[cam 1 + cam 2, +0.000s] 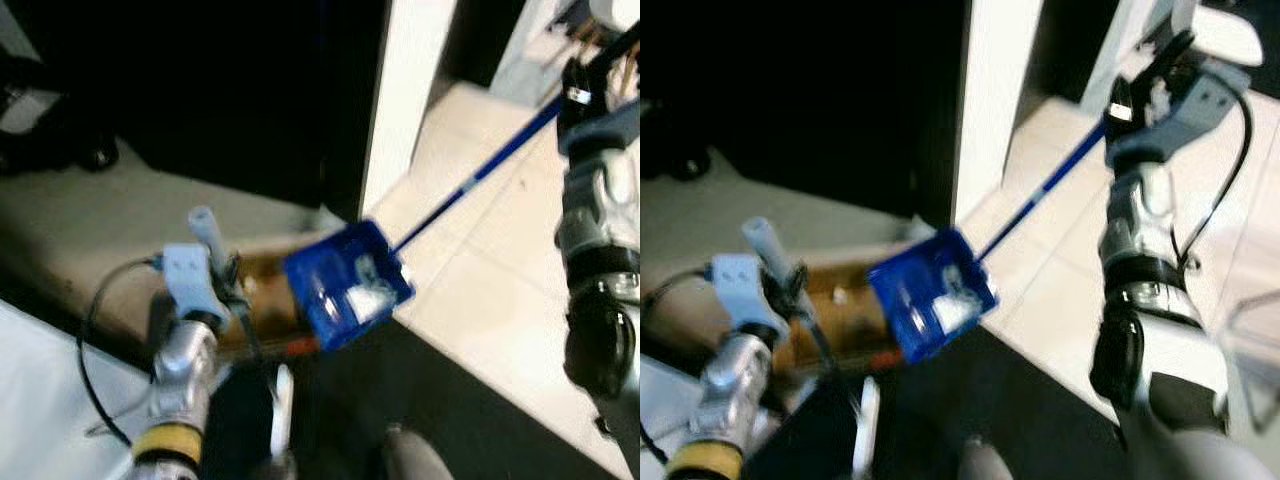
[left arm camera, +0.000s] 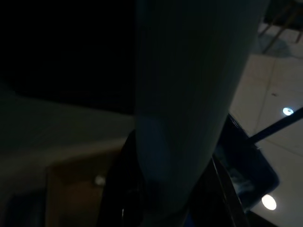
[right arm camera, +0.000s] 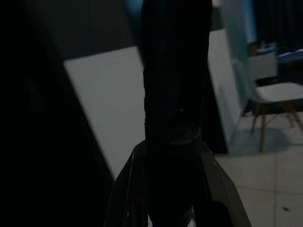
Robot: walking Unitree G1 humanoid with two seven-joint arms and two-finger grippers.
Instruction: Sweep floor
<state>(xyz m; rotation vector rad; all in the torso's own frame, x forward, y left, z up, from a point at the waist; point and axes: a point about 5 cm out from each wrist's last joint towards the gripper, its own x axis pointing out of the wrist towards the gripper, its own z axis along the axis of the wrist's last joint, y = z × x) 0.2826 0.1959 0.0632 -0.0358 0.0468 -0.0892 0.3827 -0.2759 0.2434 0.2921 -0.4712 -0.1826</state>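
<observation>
A blue dustpan [image 1: 347, 284] is hanging tilted in the middle of the head views, its open side turned up toward the camera, with a small heap of pale debris [image 1: 368, 298] sitting inside it. It is hovering over the edge where pale floor tiles [image 1: 480, 270] are meeting a dark strip of floor, just in front of the foot of a white pillar [image 1: 405, 100]. A long blue handle [image 1: 478, 176] is running up from the pan to the upper right, where the right tool [image 1: 1137, 92] is gripping it, fingers clamped together around the shaft; the right wrist view is showing the dark shaft [image 3: 173, 85] lying between the two black fingers [image 3: 218, 189].

To the left of the pan, the left tool [image 1: 222, 278] is holding a pale grey handle [image 1: 205, 232], which is standing up out of its grip; in the left wrist view that handle [image 2: 189, 94] is rising wide and pale between the fingers closed on it. Beneath it, a brownish cardboard box is lying beside the pan. A black cable [image 1: 95, 350] is looping off the left arm.

In the right wrist view, a white chair [image 3: 272, 101] with wooden legs is standing on the tiles in the background.
</observation>
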